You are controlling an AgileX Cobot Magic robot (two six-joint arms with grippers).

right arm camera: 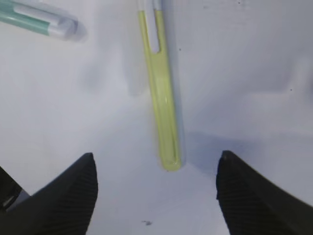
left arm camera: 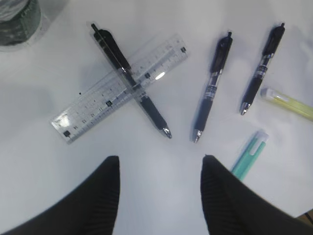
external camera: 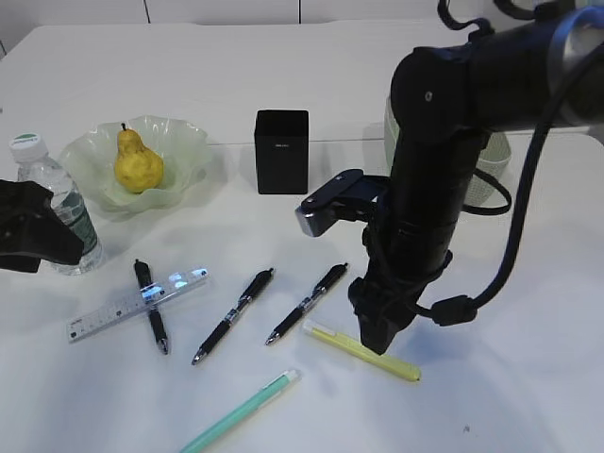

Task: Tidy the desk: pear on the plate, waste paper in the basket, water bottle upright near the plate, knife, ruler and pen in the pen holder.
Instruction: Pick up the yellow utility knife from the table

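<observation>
Right claw [right arm camera: 156, 188]: hanging low over the desk [external camera: 283, 85] with jaws spread wide, empty, likely lining up for a pinch.
Knife [right arm camera: 163, 93]: lying flat, its yellow end sitting between the jaws, just ahead of them.
Left claw [left arm camera: 159, 191]: partly spread, gripping nothing, facing the ruler [left arm camera: 120, 88] that a black pen [left arm camera: 132, 83] is crossing.
Pear [external camera: 138, 160]: resting in the plate [external camera: 184, 142].

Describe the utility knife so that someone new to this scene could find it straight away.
Start at the black pen holder in the middle of the white desk and come toward the camera, past the two black pens lying side by side. The knife lies flat just right of them, below the right gripper. It is the only pale yellow stick; the nearby pen is mint green.
</observation>
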